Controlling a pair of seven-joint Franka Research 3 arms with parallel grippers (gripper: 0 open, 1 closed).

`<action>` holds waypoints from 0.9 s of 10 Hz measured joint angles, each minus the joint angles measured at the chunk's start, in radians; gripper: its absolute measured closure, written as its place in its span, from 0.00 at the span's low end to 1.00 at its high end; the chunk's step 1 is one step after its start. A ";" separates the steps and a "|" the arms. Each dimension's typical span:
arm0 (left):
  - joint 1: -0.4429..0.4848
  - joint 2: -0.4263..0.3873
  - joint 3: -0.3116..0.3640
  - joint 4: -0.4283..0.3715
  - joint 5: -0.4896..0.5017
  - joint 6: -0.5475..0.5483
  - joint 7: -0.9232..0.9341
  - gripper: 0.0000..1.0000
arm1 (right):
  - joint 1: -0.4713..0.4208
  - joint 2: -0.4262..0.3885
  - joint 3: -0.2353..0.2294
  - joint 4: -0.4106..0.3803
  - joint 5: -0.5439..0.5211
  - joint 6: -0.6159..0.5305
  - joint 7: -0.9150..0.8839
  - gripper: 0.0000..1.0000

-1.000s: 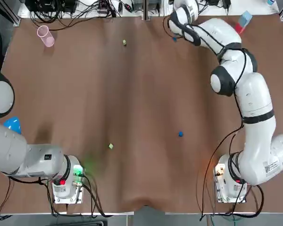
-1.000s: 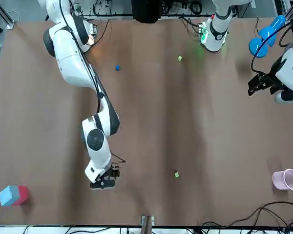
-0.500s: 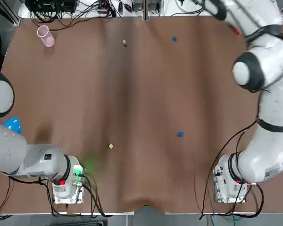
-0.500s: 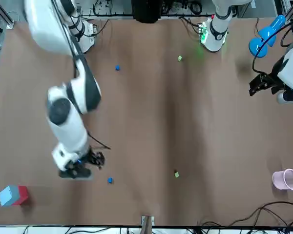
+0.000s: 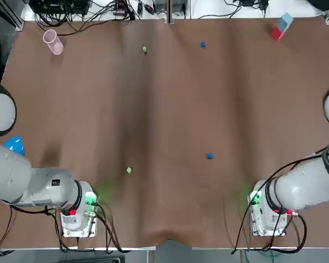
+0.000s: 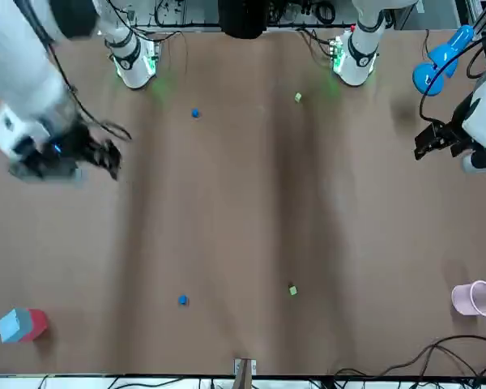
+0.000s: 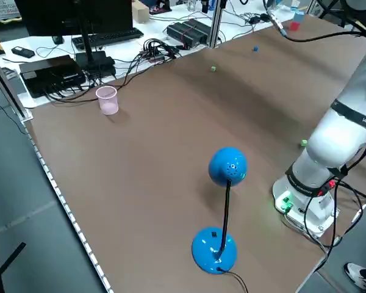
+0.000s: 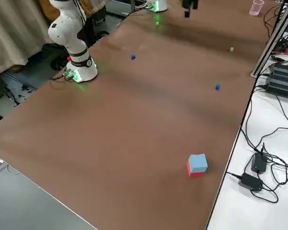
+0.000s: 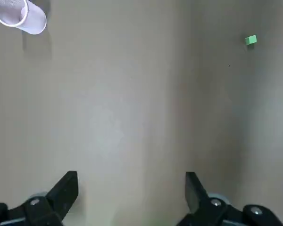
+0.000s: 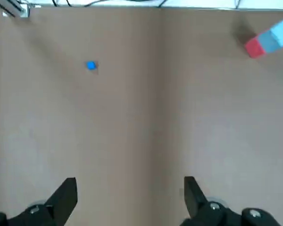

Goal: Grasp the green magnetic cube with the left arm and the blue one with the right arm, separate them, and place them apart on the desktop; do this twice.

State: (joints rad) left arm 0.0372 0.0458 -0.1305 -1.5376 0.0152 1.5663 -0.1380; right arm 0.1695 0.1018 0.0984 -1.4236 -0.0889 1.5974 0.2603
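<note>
Two green cubes lie apart on the brown table, one far and one near. Two blue cubes lie apart as well, one far and one near. My right gripper hangs open and empty above the table's right side, far from every cube; its wrist view shows a blue cube well beyond the fingers. My left gripper is open and empty at the table's left side. Its wrist view shows a green cube far off.
A pink cup lies at the far left corner. A red and blue block stands at the far right corner. A blue desk lamp stands at the left edge by the left arm. Cables run along the far edge.
My right arm has swung from the far middle of the table out to the right side, leaving a blue cube lying at the far side. The left arm has stayed put.
</note>
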 joint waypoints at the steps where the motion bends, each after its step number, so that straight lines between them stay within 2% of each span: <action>1: 0.000 0.000 -0.001 0.000 0.000 0.000 0.000 0.00 | -0.050 -0.034 -0.001 -0.029 0.018 -0.024 -0.061 0.01; 2: 0.000 0.000 -0.001 0.000 0.000 0.000 0.000 0.00 | -0.084 -0.050 -0.010 -0.050 0.034 -0.039 -0.116 0.03; 4: -0.001 0.000 -0.004 0.000 0.000 0.000 0.000 0.00 | -0.092 -0.051 -0.059 -0.070 0.064 -0.079 -0.200 0.09; 6: -0.003 0.000 -0.007 0.000 -0.001 0.000 0.000 0.00 | -0.092 -0.052 -0.100 -0.074 0.094 -0.082 -0.238 0.04; 7: -0.004 0.000 -0.007 0.000 -0.001 0.000 0.000 0.00 | -0.092 -0.052 -0.102 -0.069 0.095 -0.081 -0.242 0.00; 9: -0.003 0.000 -0.007 0.000 -0.001 0.000 0.000 0.00 | -0.089 -0.052 -0.101 -0.051 0.098 -0.080 -0.243 0.00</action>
State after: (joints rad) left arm 0.0340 0.0458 -0.1372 -1.5373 0.0141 1.5660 -0.1380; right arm 0.0804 0.0494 -0.0022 -1.4743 0.0090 1.5169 0.0174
